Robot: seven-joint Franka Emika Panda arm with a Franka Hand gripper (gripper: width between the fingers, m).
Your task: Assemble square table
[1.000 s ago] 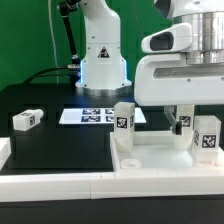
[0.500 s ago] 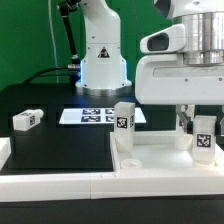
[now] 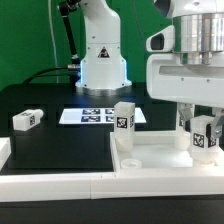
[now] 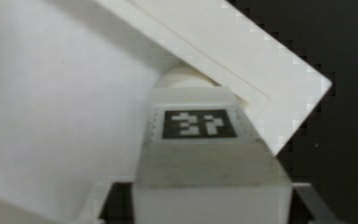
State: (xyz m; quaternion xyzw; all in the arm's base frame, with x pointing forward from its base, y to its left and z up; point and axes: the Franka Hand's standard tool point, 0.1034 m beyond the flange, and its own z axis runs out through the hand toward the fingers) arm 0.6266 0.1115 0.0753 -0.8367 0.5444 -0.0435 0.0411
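Observation:
The white square table top (image 3: 150, 158) lies at the exterior view's lower right. One tagged white leg (image 3: 123, 117) stands upright at its far left corner. My gripper (image 3: 204, 132) is shut on a second tagged leg (image 3: 205, 137) and holds it upright over the top's right side. In the wrist view that leg (image 4: 202, 140) fills the middle between my fingers (image 4: 123, 205), its end against a corner of the top (image 4: 87, 100). A third leg (image 3: 26, 120) lies loose on the black table at the exterior view's left.
The marker board (image 3: 92, 115) lies flat behind the table top, in front of the robot base (image 3: 100, 60). A long white border bar (image 3: 60, 186) runs along the front edge, and another white piece (image 3: 4, 150) sits at the far left.
My gripper has closed on the leg. The leg stays at about the same spot over the top.

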